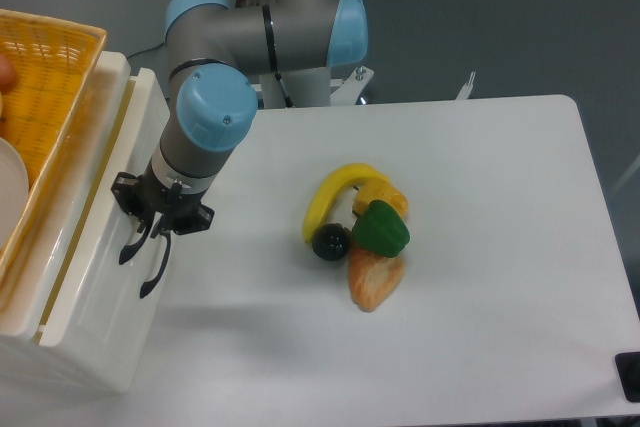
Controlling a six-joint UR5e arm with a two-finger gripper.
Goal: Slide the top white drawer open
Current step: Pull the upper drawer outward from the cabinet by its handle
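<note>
White tabletop [480, 247] carries one small heap of play food near its middle: a yellow banana [335, 197] arching over the top, an orange piece [392, 197] just behind a green pepper [381, 230], a black ball [330, 242] touching the banana's near end, and an orange-tan slice [375, 281] lying nearest. The heap sits well right of the cabinet, with bare table between.

At the left edge stands the cream-white cabinet [90, 337]. Its top drawer [100, 247] runs along the cabinet's right face, and the curved black handle [150, 262] shows against that front panel. Whether the drawer is pulled out at all is hard to tell from above.

On top of the cabinet rests a yellow basket [45, 87]; the rim of a white dish [12, 187] shows in it at the far left, mostly cut off.

The gripper [148, 257] hangs at the drawer front, right at the handle. Its dark fingers merge with the handle, so whether they clasp it or stand apart cannot be told.
</note>
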